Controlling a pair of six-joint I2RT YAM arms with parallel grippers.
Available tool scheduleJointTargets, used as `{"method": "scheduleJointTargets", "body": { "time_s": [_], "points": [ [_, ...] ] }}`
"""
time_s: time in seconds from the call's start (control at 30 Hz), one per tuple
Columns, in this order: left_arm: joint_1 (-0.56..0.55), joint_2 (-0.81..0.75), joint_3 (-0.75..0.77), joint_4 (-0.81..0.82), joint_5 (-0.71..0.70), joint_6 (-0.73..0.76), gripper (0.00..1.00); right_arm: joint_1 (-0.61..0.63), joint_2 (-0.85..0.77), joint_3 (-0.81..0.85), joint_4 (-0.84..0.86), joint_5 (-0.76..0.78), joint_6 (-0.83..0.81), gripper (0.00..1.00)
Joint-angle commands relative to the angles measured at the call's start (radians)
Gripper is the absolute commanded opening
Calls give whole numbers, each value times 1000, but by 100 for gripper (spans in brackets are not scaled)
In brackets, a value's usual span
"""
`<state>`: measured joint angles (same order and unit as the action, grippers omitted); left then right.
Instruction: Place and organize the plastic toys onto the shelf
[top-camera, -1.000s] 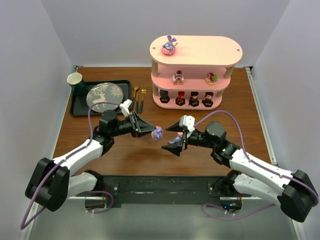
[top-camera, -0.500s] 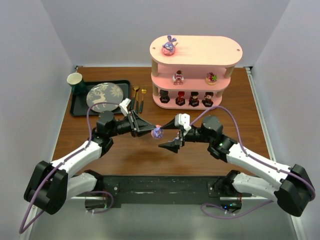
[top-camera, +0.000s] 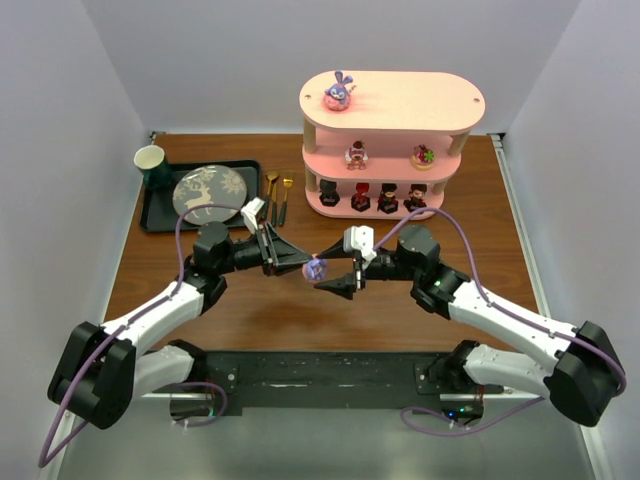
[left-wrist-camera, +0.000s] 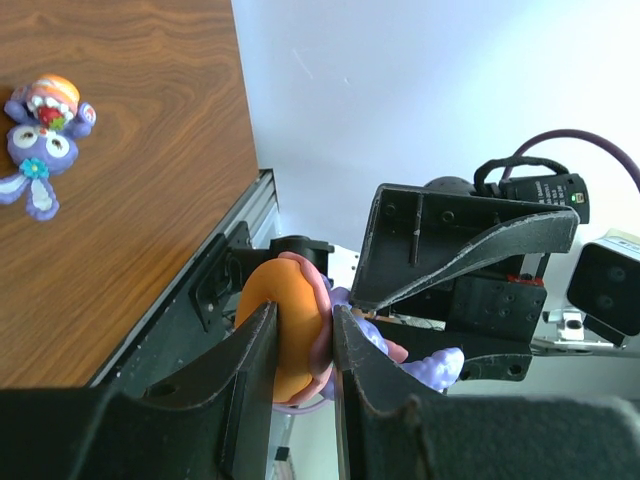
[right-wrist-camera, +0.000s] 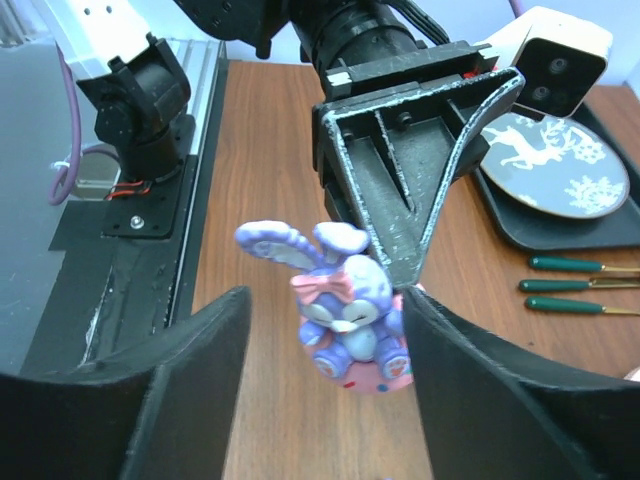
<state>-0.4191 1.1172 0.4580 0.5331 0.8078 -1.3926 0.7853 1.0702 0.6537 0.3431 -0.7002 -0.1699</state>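
Left end effector (top-camera: 303, 265) grips bunny toy (right-wrist-camera: 350, 315) inside the open right end effector (top-camera: 328, 270); mistimed release risks a drop.

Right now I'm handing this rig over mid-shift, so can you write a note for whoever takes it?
Left gripper: shut on a purple-blue long-eared plastic bunny figurine, held above the brown wooden table.
Right gripper: open, jaws either side of that bunny, not gripping yet.
Done: the pink three-tier shelf holds one bunny on top, two small pink/red figurines in the middle, four dark ones at the bottom.
Left: finish the handover, shelve this bunny, then the second bunny lying on the table.
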Motion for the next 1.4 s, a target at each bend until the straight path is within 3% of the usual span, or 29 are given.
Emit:
{"method": "scheduleJointTargets", "body": {
  "time_s": [0.0, 0.3, 0.7, 0.8, 0.83, 0.87, 0.97, 1.03, 1.1, 1.17, 1.2, 1.27, 1.3, 1.37],
  "points": [
    [3, -30, 21, 28, 39, 0, 0, 3, 22, 49, -3, -59, -17, 59],
    [3, -30, 18, 64, 57, -32, 0, 3, 51, 55, -16, -53, -33, 49],
    [3, -51, -24, 131, 8, -167, 0, 32, 69, 49, -27, 22, -91, 45],
    [0, -53, -31, 151, 5, -187, 0, 40, 77, 57, -45, 36, -108, 34],
    [2, -54, -33, 151, 4, -190, 0, 40, 77, 60, -52, 41, -109, 29],
    [0, -57, -33, 151, 2, -189, 0, 42, 77, 60, -53, 39, -109, 17],
    [2, -59, -42, 151, 2, -190, 1, 42, 65, 63, -53, 45, -103, 5],
    [3, -57, -50, 150, 4, -186, 13, 42, 48, 69, -62, 56, -94, 0],
    [3, -51, -53, 148, 16, -175, 31, 42, 33, 76, -90, 90, -86, 0],
    [8, -46, -48, 136, 28, -140, 42, 42, 13, 99, -121, 140, -71, 0],
    [12, -40, -35, 122, 31, -120, 53, 40, 8, 109, -154, 169, -56, 0],
    [37, -34, -16, 50, 37, -47, 65, 40, 1, 147, -199, 215, -43, 0],
    [51, -34, 8, 21, 42, -19, 76, 38, -1, 161, -225, 259, -43, 0],
    [107, -36, 42, -100, 36, 97, 85, 35, -4, 204, -291, 313, -36, 0]
  ]
}}
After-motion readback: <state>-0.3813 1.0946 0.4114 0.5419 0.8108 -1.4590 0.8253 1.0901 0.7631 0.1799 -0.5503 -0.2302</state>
